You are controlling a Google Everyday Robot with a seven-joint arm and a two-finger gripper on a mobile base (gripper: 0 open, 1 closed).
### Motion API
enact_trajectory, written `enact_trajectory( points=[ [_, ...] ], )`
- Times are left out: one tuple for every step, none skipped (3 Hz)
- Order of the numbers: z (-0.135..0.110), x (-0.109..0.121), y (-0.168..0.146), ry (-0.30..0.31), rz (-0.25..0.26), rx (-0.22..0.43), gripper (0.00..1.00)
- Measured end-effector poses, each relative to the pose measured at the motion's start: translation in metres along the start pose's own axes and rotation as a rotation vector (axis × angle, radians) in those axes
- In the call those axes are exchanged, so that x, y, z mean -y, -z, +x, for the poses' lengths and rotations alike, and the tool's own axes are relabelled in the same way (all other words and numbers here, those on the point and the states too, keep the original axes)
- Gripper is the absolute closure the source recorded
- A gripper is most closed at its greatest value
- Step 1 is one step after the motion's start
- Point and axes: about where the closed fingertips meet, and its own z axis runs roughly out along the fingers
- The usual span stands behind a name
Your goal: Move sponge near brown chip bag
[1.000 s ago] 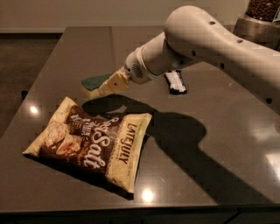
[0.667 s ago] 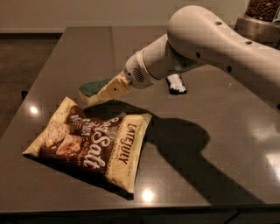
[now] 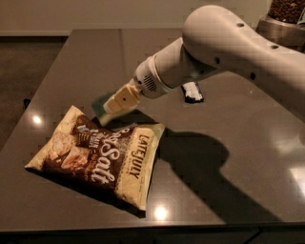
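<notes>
The brown chip bag [image 3: 100, 157] lies flat at the front left of the dark table [image 3: 238, 143], with "Salt" and "Late July" lettering facing up. The sponge [image 3: 100, 103], dark green with a paler underside, is at the bag's far edge, just behind its top corner. My gripper [image 3: 108, 110] reaches in from the right on a large white arm and is open at the sponge. The cream fingers [image 3: 122, 99] cover the sponge's right part. I cannot tell whether the sponge touches the table.
A small black-and-white wrapped bar [image 3: 192, 91] lies behind the arm, mid-table. A metal container with dark contents [image 3: 286, 14] stands at the back right corner. The table's front edge runs along the bottom and its left edge drops to the floor.
My gripper has carried the sponge to the left and forward, closer to the chip bag's far edge. The bag and the wrapped bar have not moved.
</notes>
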Motion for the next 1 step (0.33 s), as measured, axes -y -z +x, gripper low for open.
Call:
enact_trajectory(
  points=[
    [-0.0002, -0.0004, 0.0000, 0.001, 0.000, 0.000, 0.00]
  ],
)
